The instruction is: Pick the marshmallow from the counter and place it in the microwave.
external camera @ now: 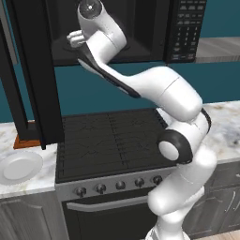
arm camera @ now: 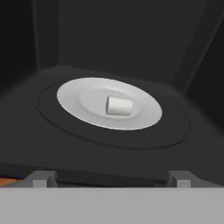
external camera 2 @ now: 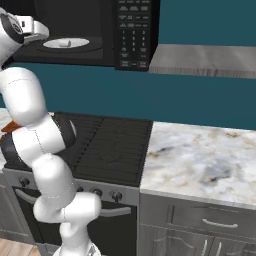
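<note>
Marbled stone counter (external camera 2: 200,155) — glossy

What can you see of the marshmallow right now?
The marshmallow is a small white stubby cylinder, matte and soft-looking, lying on its side near the middle of the white plate inside the microwave. Only the plate touches it. The open gripper sits apart from it, in front, with nothing between the fingers.

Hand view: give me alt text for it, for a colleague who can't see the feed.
A small white marshmallow lies on its side on the white plate inside the dark microwave, free of the claw. The open claw hangs in front, its two fingertips low in the picture and well apart.
</note>
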